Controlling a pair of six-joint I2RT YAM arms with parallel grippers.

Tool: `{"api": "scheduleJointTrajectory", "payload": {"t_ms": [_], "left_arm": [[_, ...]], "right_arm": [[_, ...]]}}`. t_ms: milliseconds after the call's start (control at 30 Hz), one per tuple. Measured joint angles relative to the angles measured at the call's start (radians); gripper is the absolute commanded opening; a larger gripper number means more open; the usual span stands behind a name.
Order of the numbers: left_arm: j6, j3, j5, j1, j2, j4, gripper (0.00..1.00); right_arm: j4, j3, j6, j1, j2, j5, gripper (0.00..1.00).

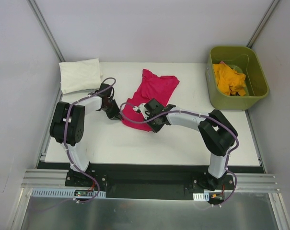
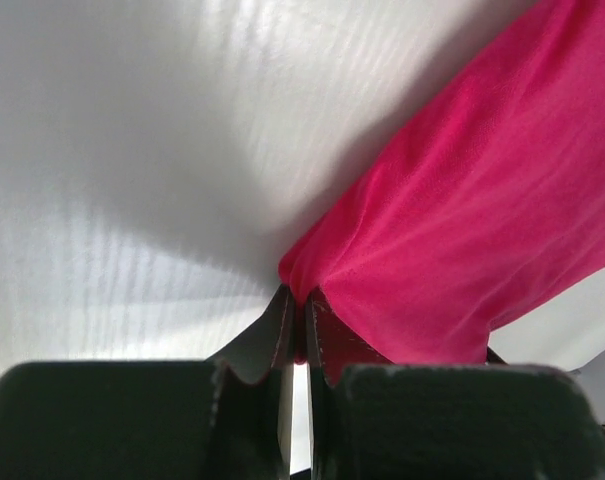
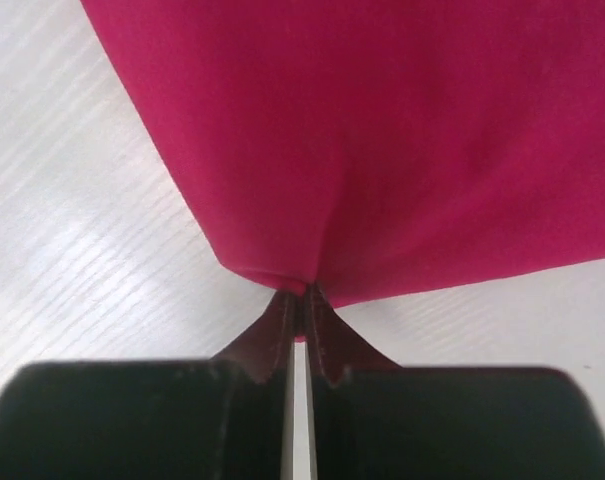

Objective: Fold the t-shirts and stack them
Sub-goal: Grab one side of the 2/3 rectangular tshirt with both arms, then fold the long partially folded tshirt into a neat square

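Observation:
A magenta t-shirt (image 1: 152,93) lies on the white table, running from the back centre toward the front. My left gripper (image 1: 115,114) is shut on its near left corner, which shows pinched between the jaws in the left wrist view (image 2: 298,300). My right gripper (image 1: 152,123) is shut on the near right corner, seen pinched in the right wrist view (image 3: 302,295). A folded white t-shirt (image 1: 79,74) lies at the back left. An orange t-shirt (image 1: 229,79) sits crumpled in the green bin (image 1: 260,72).
The green bin stands at the back right of the table (image 1: 183,143). Grey walls close the left, back and right sides. The table's near edge runs just beyond the arm bases.

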Motion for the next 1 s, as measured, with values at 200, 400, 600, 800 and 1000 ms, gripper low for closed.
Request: {"api": "scheduleJointTrajectory", "payload": {"t_ms": [200,400,600,800,1000], "left_arm": [[0.003,-0.159,-0.008,0.021,-0.158,-0.005,0.0],[-0.004,-0.35,-0.057,0.021,-0.5,-0.076,0.0],[-0.024,-0.416,-0.081,0.021,-0.838,-0.186,0.0],[-0.027,-0.375,-0.077,0.02,-0.964,-0.24,0.0],[-0.026,-0.265,-0.063,0.02,-0.859,-0.249,0.0]], "right_arm": [[-0.008,-0.072,0.045,0.019,-0.067,-0.145,0.01],[-0.038,-0.159,0.132,0.112,-0.25,-0.41,0.01],[-0.025,-0.159,0.256,0.132,-0.369,-0.687,0.01],[-0.049,-0.159,0.316,0.124,-0.417,-0.754,0.01],[-0.055,-0.178,0.362,0.042,-0.478,-0.727,0.01]]}}
